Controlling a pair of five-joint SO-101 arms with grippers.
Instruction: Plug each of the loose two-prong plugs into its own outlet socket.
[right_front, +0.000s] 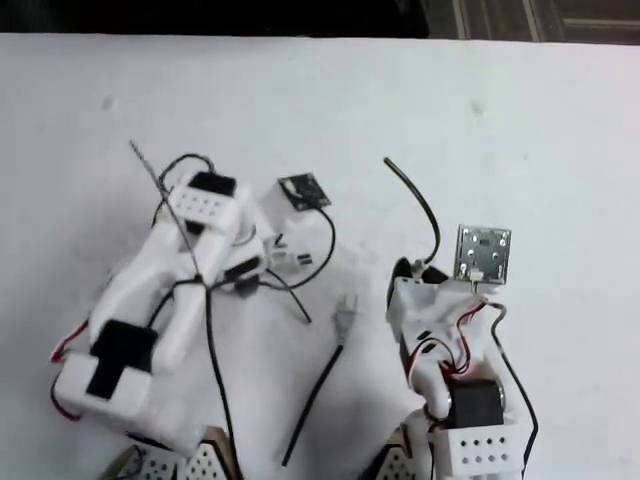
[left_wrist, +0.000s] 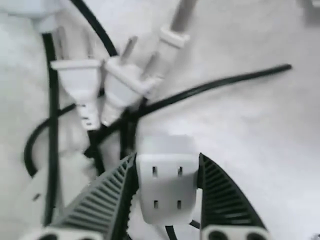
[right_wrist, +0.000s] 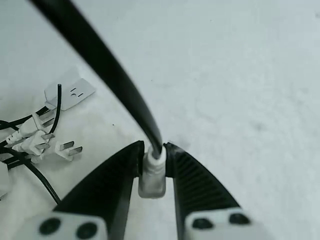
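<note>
White tabletop (right_front: 300, 90) underlies everything. Left gripper (left_wrist: 167, 162) clamps a white plastic outlet block (left_wrist: 167, 192); just beyond that block lie two loose white two-prong plugs (left_wrist: 80, 85). Well apart from it, right gripper (right_wrist: 154, 146) pinches a black-corded white plug body (right_wrist: 151, 181). Mating seems next: prongs must align with slots.

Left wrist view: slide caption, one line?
Left hand clamps a white outlet socket; two loose two-prong plugs lie ahead among black cables.

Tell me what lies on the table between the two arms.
A loose plug with its black cord lies there, as the high view shows.
</note>
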